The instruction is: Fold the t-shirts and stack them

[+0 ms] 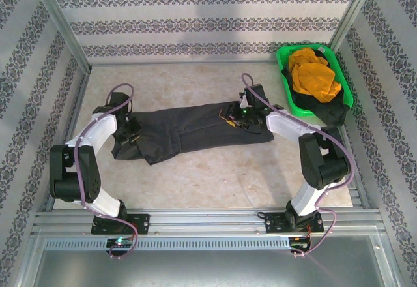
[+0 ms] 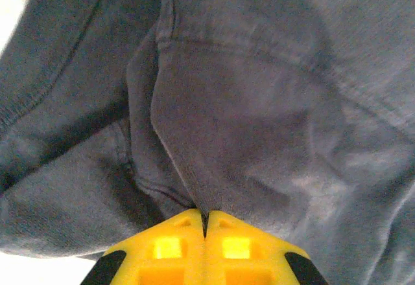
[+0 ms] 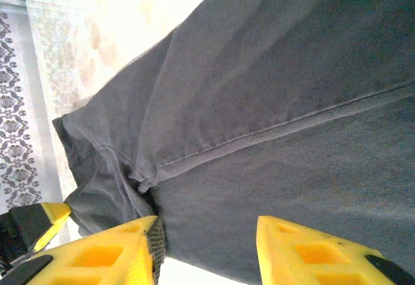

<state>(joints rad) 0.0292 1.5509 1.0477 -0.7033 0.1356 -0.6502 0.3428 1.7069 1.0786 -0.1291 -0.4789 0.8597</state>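
Observation:
The charcoal grey t-shirt (image 1: 195,129) lies folded into a long band across the middle of the table. My left gripper (image 1: 132,130) is at its left end, shut on a pinched ridge of the grey t-shirt (image 2: 227,116), the yellow fingers (image 2: 162,246) pressed together. My right gripper (image 1: 240,119) is over the band's right part, open, its yellow fingers (image 3: 117,256) spread above the grey t-shirt (image 3: 272,123) near a hem. The mustard orange t-shirt (image 1: 314,72) sits in the basket on top of the black t-shirt (image 1: 329,111), which spills over the basket's front.
The bright green basket (image 1: 285,81) stands at the back right corner by the patterned wall. Bare beige table (image 1: 208,182) spreads in front of the shirt, down to the metal rail at the arm bases.

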